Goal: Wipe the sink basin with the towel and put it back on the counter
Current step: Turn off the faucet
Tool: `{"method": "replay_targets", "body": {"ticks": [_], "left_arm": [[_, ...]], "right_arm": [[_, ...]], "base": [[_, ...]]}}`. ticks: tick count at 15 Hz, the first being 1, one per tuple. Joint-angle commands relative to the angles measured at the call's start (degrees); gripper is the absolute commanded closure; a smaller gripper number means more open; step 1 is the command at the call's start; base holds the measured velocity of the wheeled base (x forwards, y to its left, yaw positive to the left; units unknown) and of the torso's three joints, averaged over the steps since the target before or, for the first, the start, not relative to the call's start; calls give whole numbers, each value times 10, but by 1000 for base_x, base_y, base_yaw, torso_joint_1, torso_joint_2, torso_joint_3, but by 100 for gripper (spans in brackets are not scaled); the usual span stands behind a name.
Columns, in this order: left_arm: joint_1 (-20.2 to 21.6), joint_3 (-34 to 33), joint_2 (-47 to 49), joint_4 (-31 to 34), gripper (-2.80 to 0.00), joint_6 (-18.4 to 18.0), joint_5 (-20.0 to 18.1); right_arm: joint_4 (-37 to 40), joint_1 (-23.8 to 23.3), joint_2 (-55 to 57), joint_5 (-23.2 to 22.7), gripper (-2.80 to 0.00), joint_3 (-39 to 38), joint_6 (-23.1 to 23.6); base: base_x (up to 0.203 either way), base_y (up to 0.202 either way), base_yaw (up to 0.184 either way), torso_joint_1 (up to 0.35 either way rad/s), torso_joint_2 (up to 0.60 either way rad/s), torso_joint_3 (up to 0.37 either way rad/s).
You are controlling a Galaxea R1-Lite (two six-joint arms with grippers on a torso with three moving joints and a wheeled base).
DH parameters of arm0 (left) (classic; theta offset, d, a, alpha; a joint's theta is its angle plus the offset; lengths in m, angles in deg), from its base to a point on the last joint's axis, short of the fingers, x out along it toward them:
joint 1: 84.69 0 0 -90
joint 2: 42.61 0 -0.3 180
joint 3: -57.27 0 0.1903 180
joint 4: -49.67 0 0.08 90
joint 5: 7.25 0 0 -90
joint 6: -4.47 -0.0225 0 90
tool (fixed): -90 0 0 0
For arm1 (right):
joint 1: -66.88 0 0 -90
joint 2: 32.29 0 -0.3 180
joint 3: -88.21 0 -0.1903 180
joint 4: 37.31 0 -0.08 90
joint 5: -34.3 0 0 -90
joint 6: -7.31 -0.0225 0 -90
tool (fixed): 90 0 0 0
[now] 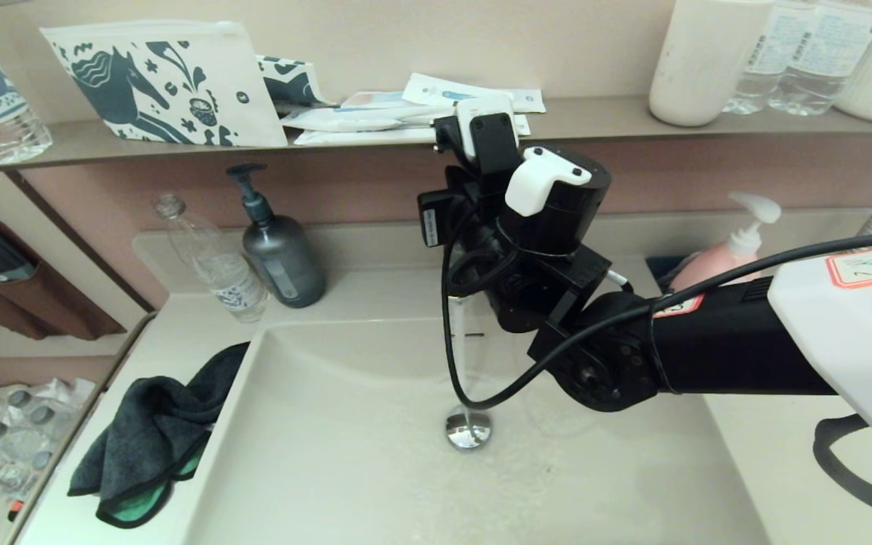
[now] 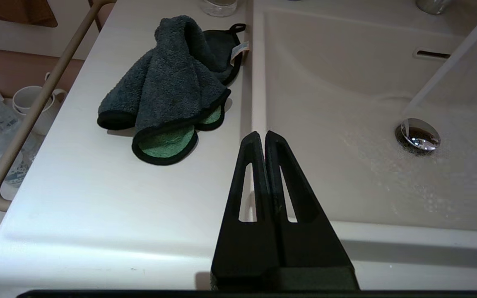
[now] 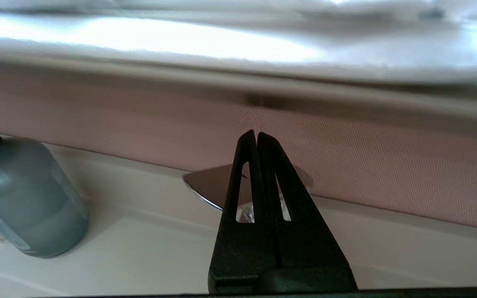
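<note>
The towel (image 1: 156, 424) (image 2: 168, 87), charcoal with green showing at its folds, lies bunched on the counter (image 1: 171, 333) (image 2: 97, 207) left of the sink basin (image 1: 345, 469) (image 2: 346, 82), one corner at the rim. Water (image 1: 460, 356) (image 2: 449, 62) runs onto the chrome drain plug (image 1: 468, 429) (image 2: 418, 135). My left gripper (image 2: 261, 133) is shut and empty above the basin's left rim, short of the towel. My right gripper (image 3: 256, 132) is shut and empty over the chrome tap lever (image 3: 209, 186); I cannot tell if they touch. In the head view my right wrist hides its fingers.
A grey pump bottle (image 1: 281, 257) (image 3: 19, 198) and a clear plastic bottle (image 1: 213, 265) stand at the counter's back left, a pink pump bottle (image 1: 716, 253) at the back right. The wall shelf (image 1: 595, 121) above carries a pouch, sachets and bottles. A rail (image 2: 35, 107) runs along the counter's left side.
</note>
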Motion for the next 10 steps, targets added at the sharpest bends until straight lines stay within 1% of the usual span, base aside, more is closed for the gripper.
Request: {"method": "replay_targets", "body": {"ticks": [1,10], "left_arm": [[0,0,1,0,0,1,1],[0,0,1,0,0,1,1]], "right_arm": [[-2,0,3,2,0,-1,1],[28,5,0,2,0,-23,1]], "base": [[0,0,0,0,0,0],[0,0,0,0,0,0]]}}
